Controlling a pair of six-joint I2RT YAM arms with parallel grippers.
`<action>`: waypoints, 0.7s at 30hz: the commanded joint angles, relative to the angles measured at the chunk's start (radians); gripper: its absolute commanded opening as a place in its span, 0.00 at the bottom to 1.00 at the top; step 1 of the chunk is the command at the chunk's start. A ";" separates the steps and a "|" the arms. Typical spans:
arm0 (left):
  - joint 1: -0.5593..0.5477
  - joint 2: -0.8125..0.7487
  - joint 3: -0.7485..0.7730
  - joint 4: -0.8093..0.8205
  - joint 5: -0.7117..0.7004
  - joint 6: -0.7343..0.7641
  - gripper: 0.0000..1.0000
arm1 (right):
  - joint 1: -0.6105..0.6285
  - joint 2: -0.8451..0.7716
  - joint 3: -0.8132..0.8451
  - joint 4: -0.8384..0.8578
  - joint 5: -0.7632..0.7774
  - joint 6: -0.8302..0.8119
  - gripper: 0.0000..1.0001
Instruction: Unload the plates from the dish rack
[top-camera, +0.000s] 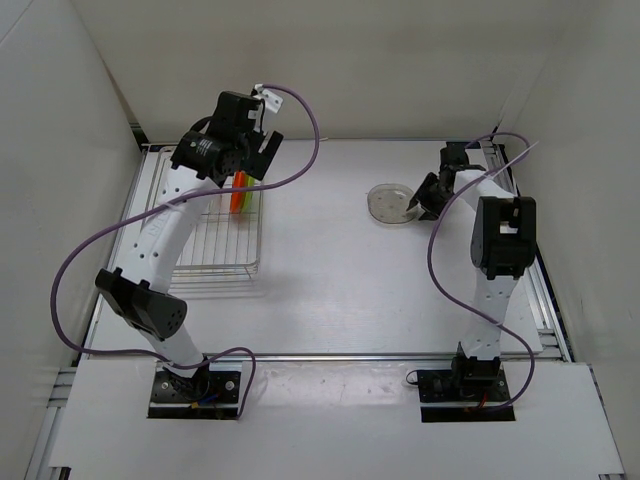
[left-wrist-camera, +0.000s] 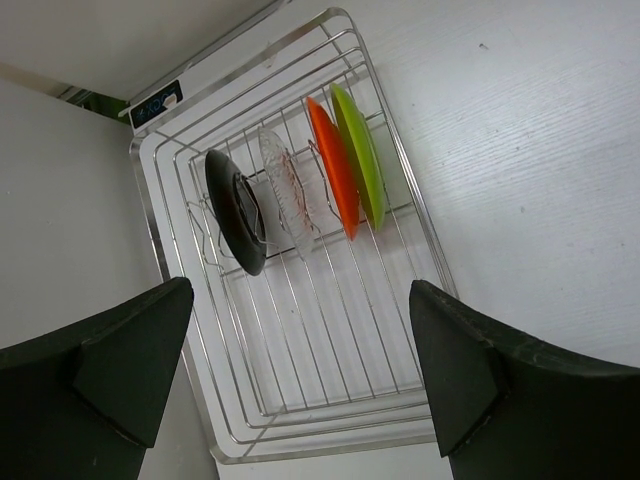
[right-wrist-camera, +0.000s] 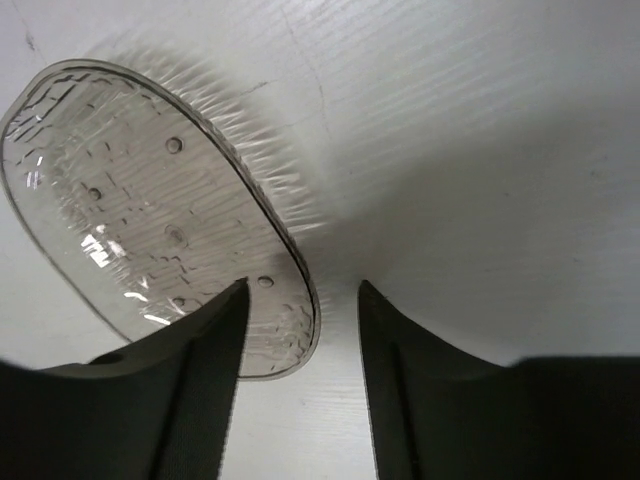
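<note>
1. Dish rack held four plates on edge at its far end: black plate, racked clear plate, orange plate, green plate. Their edges ran along the rack's length and their faces turned toward its side walls.
2. Judged light, stiff and slick, with the clear one brittle. Best hold: the upper rim.
3. Left tool hung over the rack, wide open and empty.
4. Loose clear plate lay flat on the tabletop, well right of the rack. Right tool straddled its rim, parted and not clamped.
</note>
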 joint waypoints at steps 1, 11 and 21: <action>0.010 -0.058 -0.014 -0.002 0.003 -0.012 1.00 | -0.016 -0.071 0.009 -0.046 0.020 -0.002 0.56; 0.105 -0.076 0.001 0.007 0.092 -0.081 1.00 | -0.098 -0.207 0.101 -0.144 -0.008 -0.089 0.64; 0.286 -0.045 -0.037 0.001 0.388 -0.145 1.00 | -0.098 -0.344 0.195 -0.311 0.011 -0.408 0.90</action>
